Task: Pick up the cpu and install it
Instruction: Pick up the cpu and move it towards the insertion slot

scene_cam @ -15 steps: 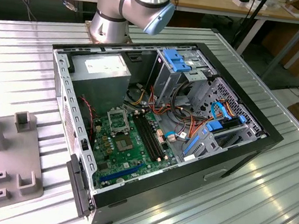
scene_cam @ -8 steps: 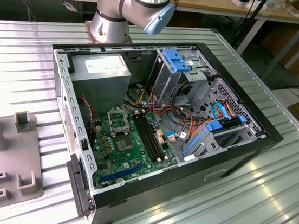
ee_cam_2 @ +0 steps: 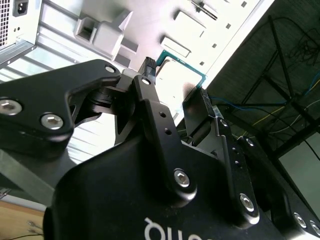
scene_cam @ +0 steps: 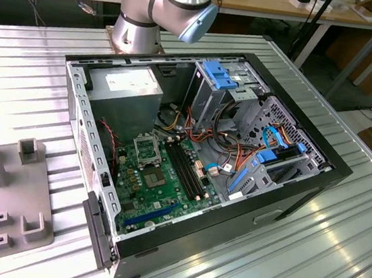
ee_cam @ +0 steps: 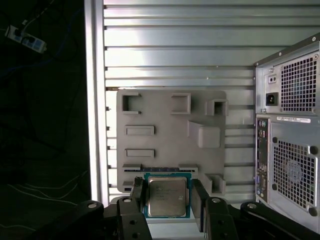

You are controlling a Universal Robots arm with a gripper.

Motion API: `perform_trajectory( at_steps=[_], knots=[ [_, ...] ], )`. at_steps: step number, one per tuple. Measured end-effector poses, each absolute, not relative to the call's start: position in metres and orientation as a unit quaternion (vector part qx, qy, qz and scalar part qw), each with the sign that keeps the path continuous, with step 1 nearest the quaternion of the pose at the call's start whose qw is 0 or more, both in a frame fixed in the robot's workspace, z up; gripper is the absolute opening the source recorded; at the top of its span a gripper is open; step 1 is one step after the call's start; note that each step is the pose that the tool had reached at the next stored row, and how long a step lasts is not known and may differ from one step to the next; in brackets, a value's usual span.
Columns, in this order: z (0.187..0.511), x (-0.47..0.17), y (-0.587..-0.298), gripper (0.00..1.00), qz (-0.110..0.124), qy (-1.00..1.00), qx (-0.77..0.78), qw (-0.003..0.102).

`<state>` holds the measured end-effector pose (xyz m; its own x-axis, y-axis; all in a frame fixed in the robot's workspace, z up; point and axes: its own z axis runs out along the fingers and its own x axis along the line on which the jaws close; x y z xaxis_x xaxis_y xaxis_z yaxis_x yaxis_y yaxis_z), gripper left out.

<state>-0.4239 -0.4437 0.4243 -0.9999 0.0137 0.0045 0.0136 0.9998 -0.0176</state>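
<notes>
The cpu, a square chip with a metal lid and a green rim, sits between the two black fingers of my gripper, which is shut on its edges. It hangs well above the grey parts holder on the ribbed table. In the second wrist view the cpu shows again between the same fingers, with the gripper shut on it. In the exterior view the open computer case lies on its side. The empty cpu socket sits on the green motherboard.
The arm's base stands behind the case. The grey holder lies at the exterior view's left. A power supply, drive cages and loose cables crowd the case. The case's back panel stands beside the holder.
</notes>
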Motion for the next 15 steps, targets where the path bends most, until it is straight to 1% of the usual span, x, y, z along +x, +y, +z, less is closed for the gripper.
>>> perform_trajectory(
  at_steps=[15],
  knots=[
    [0.4243,-0.4168,-0.4437,0.47,0.009,-1.0,-0.007,0.002]
  ],
)
